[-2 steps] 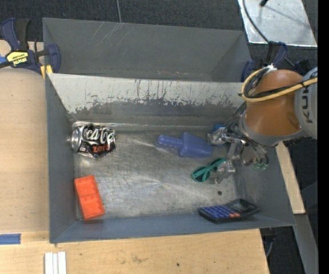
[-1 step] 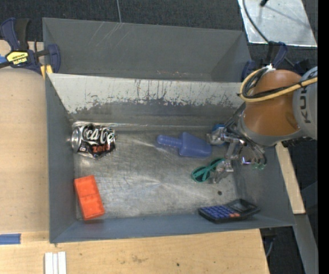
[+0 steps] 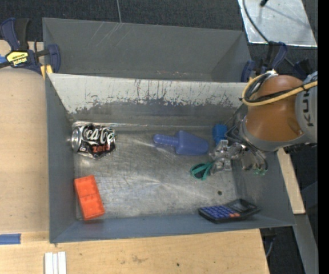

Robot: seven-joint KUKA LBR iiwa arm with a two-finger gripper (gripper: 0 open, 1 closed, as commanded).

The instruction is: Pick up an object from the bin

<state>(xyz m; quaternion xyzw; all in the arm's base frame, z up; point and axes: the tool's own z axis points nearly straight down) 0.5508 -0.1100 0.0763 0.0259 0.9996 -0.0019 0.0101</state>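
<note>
Gripper [image 3: 222, 158], opening indeterminate, sits low at the right end of the bin [image 3: 153, 99] just beside the green piece [image 3: 201, 169]; centre over that piece before closing, clear of the blue bulb [image 3: 181, 144].

— What carries everything?

— A grey metal bin [image 3: 153, 181] with sloping walls. Its floor is scuffed, and the far wall is streaked dark.

— What lies on the floor?

— At ten o'clock, a crushed cola can [image 3: 93, 140] on its side, close to the far-left corner. At eight o'clock, an orange studded block [image 3: 88, 197], its long side along the left wall.

— And towards the middle?

— A blue plastic piece [image 3: 180, 143] just past centre at one o'clock, its narrow end pointing to nine. A small blue thing [image 3: 219, 132] sits at two o'clock; I cannot tell what it is. At three o'clock there is a teal looped thing [image 3: 200, 170], and at five a dark calculator [image 3: 227, 212] with blue keys lies against the near wall.
</note>
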